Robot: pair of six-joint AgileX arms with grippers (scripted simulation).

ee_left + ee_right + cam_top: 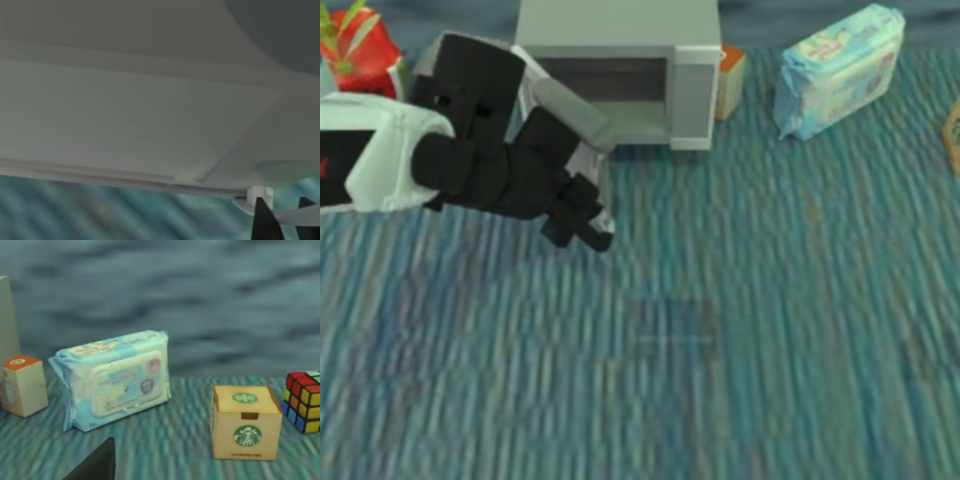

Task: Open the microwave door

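Door (582,112) of microwave (620,60) swung well out; left gripper (592,222) pinches its handle (260,192). Keep your pull following the hinge arc, grip steady.

Rendered tabletop scene: teal striped table (720,350), microwave (620,40), wipes pack (112,377)

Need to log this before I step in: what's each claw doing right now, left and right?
Left claw: at the swung-open microwave door, fingers astride its pale handle; grip cannot be told.
Right claw: not in the top view; state cannot be told.
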